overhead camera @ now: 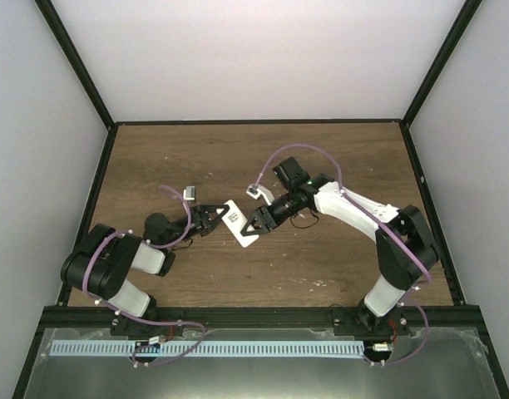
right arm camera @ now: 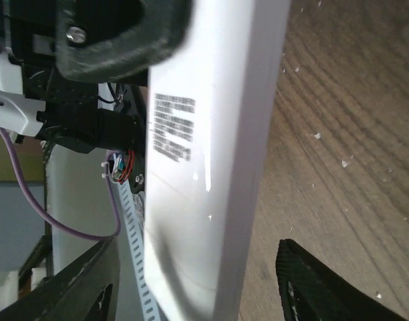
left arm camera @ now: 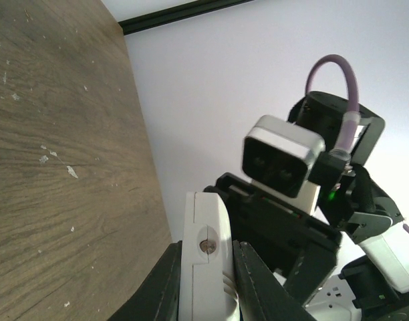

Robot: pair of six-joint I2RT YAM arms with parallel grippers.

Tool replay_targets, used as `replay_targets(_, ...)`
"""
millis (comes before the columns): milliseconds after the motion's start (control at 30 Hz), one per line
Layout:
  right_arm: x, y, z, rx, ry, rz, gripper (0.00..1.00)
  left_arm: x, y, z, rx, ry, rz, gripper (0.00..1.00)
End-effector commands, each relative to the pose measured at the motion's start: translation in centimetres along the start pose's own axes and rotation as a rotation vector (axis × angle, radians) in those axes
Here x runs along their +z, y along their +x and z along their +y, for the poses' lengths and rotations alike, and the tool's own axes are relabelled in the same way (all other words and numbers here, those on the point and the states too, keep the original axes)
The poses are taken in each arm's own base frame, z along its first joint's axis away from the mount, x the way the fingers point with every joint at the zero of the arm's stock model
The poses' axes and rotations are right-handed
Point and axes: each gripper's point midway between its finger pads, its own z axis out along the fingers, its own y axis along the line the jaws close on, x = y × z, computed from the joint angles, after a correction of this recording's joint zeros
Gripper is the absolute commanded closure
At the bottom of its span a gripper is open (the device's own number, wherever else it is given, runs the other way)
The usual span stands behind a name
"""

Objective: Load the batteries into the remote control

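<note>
The white remote control is held above the middle of the wooden table, tilted. My left gripper is shut on its left end; in the left wrist view the remote stands edge-on, clamped between both fingers, with a small round screw recess showing. My right gripper is open at the remote's other end. In the right wrist view the remote's printed back lies between the spread fingers, touching neither. No orange batteries show in any view.
The right arm's wrist camera sits close behind the remote. Pale specks dot the wood. Black frame posts and white walls bound the table. A perforated cable channel runs along the near edge.
</note>
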Motion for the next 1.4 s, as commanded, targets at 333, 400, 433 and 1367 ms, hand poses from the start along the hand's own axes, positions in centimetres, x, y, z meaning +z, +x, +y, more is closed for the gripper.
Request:
replay_targets(333,-1.7,0.0,2.1,-0.043,-0.016,-0.040,0.35,0.9,-0.4,-2.6,0.072,0.067,0.032,1.00)
replay_targets(400,-2.0,0.4,1.9,-0.047,0.012,-0.040,0.33,0.9,-0.4,-2.4,0.072,0.058,0.027,1.00)
replay_targets(433,-2.1,0.5,1.9,-0.051,0.021,-0.042,0.32,0.9,-0.5,-2.3,0.071,0.054,0.025,1.00)
replay_targets(1367,-2.1,-0.3,2.0,-0.042,0.010,-0.074,0.29,1.9,1.1,-5.0,0.145,0.144,0.197,1.00)
